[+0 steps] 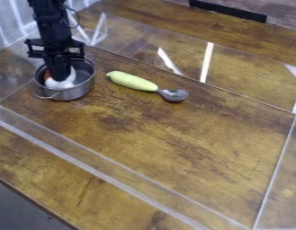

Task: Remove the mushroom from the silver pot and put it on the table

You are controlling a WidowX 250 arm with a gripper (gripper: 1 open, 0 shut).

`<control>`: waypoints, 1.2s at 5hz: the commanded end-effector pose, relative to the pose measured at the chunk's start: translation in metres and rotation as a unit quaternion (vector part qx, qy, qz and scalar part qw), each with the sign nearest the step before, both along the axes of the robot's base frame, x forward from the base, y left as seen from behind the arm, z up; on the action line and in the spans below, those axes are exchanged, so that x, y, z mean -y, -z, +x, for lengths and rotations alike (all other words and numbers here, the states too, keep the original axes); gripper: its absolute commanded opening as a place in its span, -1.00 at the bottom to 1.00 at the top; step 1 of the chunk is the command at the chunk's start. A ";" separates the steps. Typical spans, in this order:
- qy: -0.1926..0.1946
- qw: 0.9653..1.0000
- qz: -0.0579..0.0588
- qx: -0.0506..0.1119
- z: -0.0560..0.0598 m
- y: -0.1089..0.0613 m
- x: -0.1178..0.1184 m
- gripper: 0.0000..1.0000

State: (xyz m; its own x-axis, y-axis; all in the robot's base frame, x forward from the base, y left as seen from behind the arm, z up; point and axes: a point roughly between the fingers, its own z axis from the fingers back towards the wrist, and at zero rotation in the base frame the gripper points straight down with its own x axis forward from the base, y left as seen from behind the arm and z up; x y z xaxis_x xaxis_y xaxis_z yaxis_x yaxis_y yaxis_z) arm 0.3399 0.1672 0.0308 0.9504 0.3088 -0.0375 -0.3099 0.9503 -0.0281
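Note:
The silver pot [78, 88] stands on the table [174, 144] at the far left. My gripper [58, 74] points straight down into it, its black fingers closed together inside the rim. The mushroom [50, 79] shows only as a small reddish and white patch at the fingertips, low in the pot and mostly hidden by the fingers. It seems pinched between them and still sits within the pot.
An elongated yellow-green object [132, 81] lies just right of the pot, with a small grey metal spoon-like piece [174, 94] at its right end. Clear acrylic walls [138, 180] edge the tabletop in front and on both sides.

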 end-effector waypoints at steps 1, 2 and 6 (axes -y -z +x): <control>0.017 0.999 -0.014 -0.028 -0.004 0.009 0.022 -1.00; 0.021 0.999 -0.018 -0.034 -0.003 0.008 0.027 -1.00; 0.043 0.997 -0.036 -0.052 0.003 0.007 0.045 -1.00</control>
